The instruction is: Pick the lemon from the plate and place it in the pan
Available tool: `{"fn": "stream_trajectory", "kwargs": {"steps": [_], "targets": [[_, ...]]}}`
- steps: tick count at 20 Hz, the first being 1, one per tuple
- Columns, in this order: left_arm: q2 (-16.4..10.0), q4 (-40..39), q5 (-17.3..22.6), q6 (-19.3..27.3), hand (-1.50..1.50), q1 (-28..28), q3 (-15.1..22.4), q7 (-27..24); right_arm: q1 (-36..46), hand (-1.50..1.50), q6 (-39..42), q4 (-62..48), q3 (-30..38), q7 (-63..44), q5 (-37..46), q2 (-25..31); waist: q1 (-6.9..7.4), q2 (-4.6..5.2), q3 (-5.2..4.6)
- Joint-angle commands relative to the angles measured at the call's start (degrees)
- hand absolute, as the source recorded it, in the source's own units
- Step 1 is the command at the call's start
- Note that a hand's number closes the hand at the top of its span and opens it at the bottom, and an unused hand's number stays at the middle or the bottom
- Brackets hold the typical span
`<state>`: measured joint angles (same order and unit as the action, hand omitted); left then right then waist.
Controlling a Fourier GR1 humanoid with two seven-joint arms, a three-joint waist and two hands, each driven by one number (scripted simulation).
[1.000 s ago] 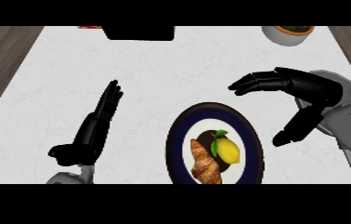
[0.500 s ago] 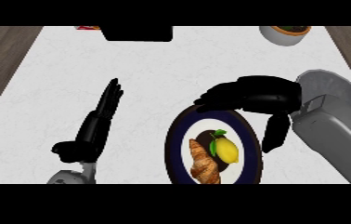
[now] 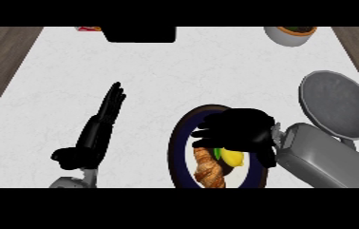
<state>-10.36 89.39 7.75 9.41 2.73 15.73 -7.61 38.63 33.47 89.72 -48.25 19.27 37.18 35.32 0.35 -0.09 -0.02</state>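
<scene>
The yellow lemon (image 3: 235,158) with a green leaf lies on a dark-rimmed plate (image 3: 178,140) at the lower middle, beside a brown croissant (image 3: 209,170). My right hand (image 3: 238,130) hangs over the plate's upper half, directly above the lemon and covering its top. Its fingers spread to the left and its thumb points down at the lemon's right; it is open and holds nothing. A grey round pan (image 3: 334,100) sits at the right edge, just beyond my right forearm. My left hand (image 3: 98,128) rests open on the counter at the left, fingers straight.
A black box (image 3: 140,33) stands at the counter's far edge. A bowl (image 3: 290,34) sits at the far right and a small red item (image 3: 88,28) at the far left. White counter lies between the plate and the far objects.
My right hand has swung left and down from beside the plate to over it, now covering the lemon's top. This uncovered the pan at the right. The left hand stayed still.
</scene>
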Motion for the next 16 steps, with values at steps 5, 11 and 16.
{"fn": "stream_trajectory", "kwargs": {"steps": [5,11,16], "targets": [[2.2,1.7,-2.2,0.3,0.00,-3.1,0.9,-1.2,-7.1,-1.50,-2.4,-1.8,-3.0,-1.4,13.7,-2.9,-0.15,0.03,0.02],[3.0,1.4,-3.0,-1.1,0.00,-0.8,-1.4,0.6,-8.6,-1.50,0.3,-3.1,2.9,2.4,19.0,-6.7,-0.15,0.05,0.01],[3.1,3.4,-3.8,-1.6,0.00,-0.3,-2.1,4.1,-9.8,-1.50,0.0,-7.4,5.6,3.1,22.2,-12.0,-0.06,0.06,0.02]]}}
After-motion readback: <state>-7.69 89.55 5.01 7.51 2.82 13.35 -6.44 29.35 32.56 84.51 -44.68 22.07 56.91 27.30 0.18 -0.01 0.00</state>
